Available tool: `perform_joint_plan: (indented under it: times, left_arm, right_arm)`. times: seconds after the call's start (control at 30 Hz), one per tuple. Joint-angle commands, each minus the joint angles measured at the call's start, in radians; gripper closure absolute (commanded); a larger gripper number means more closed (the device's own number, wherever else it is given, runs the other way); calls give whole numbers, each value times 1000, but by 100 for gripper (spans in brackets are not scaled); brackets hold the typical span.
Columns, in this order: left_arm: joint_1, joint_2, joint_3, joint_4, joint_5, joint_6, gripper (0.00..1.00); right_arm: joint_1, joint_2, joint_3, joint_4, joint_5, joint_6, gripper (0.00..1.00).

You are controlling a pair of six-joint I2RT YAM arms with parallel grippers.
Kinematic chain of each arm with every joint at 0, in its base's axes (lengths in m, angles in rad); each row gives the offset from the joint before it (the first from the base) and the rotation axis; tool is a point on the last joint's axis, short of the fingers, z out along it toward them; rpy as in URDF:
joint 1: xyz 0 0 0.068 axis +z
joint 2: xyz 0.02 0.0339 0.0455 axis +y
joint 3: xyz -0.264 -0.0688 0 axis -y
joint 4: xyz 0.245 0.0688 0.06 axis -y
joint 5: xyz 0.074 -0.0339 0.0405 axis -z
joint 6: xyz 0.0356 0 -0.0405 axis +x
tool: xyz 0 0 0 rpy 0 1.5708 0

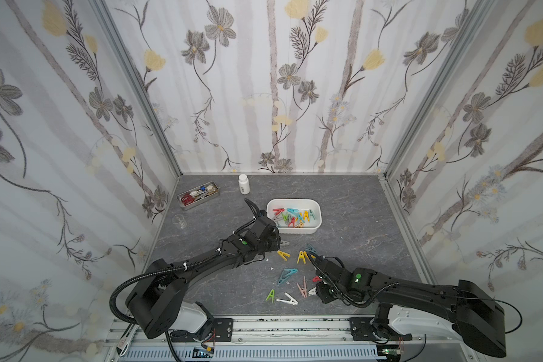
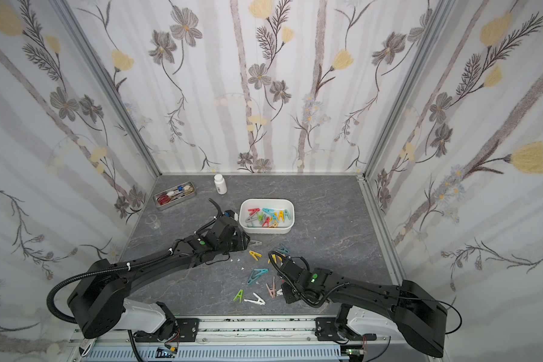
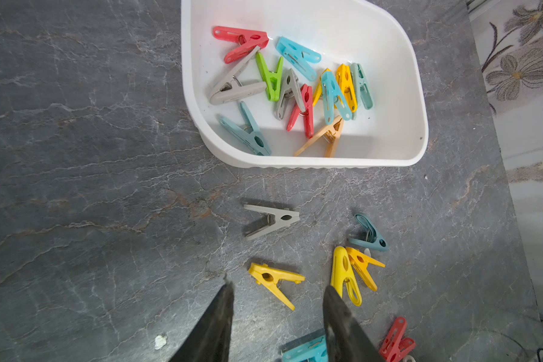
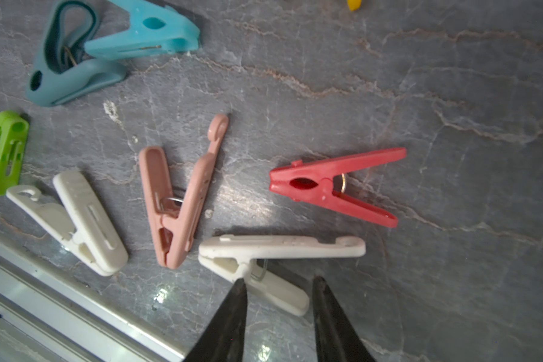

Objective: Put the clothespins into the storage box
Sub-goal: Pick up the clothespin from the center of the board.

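Two black robot arms reach across a grey, marble-veined tabletop [image 1: 358, 203] streaked with rust-coloured lines. The booth around them is lined with wallpaper [image 1: 264, 78] of grey and yellow flowers. The white storage box [image 1: 295, 232] sits near the middle of the surface and holds about a dozen clothespins [image 1: 292, 216] in red, teal, green, yellow, grey and beige. The loose clothespins [image 1: 287, 275] lie scattered between the box and the aluminium rail [image 1: 289, 327] at the front edge.

The left gripper [image 3: 278, 286] hovers just beside the box's near corner. Its fingers are apart and empty above a yellow clothespin [image 3: 264, 275]. The right gripper [image 4: 279, 279] is low near the front edge, its fingers apart and straddling one handle of a white clothespin [image 4: 279, 246] lying flat; whether they touch it cannot be told.

A metal tray [image 1: 201, 199] of scissors and pens, a white bottle [image 1: 244, 184] and a clear beaker [image 1: 179, 221] stand toward the back left. Small white chips [image 3: 160, 341] dot the surface.
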Motion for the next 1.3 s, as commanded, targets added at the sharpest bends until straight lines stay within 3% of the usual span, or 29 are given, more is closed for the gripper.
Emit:
perform_joint_plan:
  times: [0.0, 0.57, 1.27]
  left_arm:
    - [0, 3, 4, 21, -3, 1, 54]
    - [3, 12, 7, 16, -4, 7, 54]
    - [13, 1, 1, 11, -20, 14, 54]
  right_arm:
    - [1, 1, 3, 24, 17, -10, 62]
    - [5, 28, -42, 54, -61, -4, 70]
    - [15, 11, 17, 38, -82, -16, 94]
